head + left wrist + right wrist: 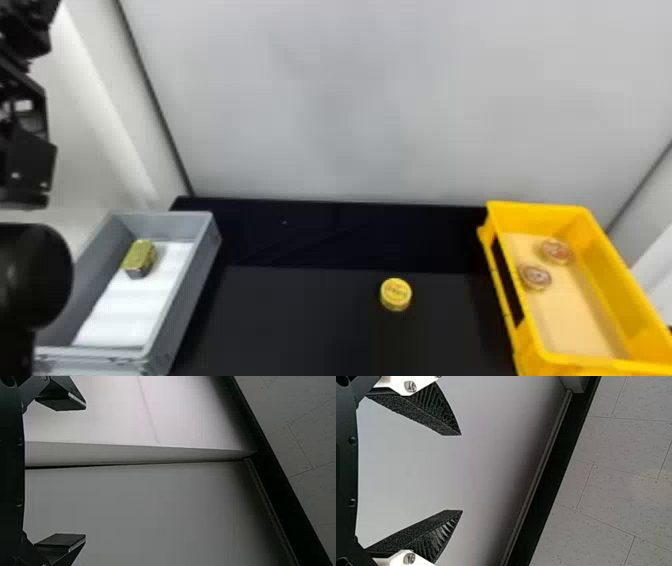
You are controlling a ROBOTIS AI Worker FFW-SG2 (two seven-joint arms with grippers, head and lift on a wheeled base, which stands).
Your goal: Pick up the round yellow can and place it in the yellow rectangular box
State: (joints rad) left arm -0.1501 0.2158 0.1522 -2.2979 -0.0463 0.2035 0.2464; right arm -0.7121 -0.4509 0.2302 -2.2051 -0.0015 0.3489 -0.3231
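Lists round yellow can (396, 295), head view's lower centre; left gripper (85, 471), right gripper (461, 472), both spread. Risks snagging can on yellow rectangular box (610, 290), lower right, if carried low.

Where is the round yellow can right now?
In the head view, the round yellow can sits on the black table, right of centre, left of the yellow box.

In the head view, the left arm (35, 275) stands black along nine o'clock, its rounded part near half past eight and the left gripper (25, 30) toward ten o'clock. In its wrist view, the left gripper (85, 471) has its two fingers wide apart. The right gripper (461, 473), in its own wrist view, also has its fingers spread; these are ribbed on the side and have white mounts.
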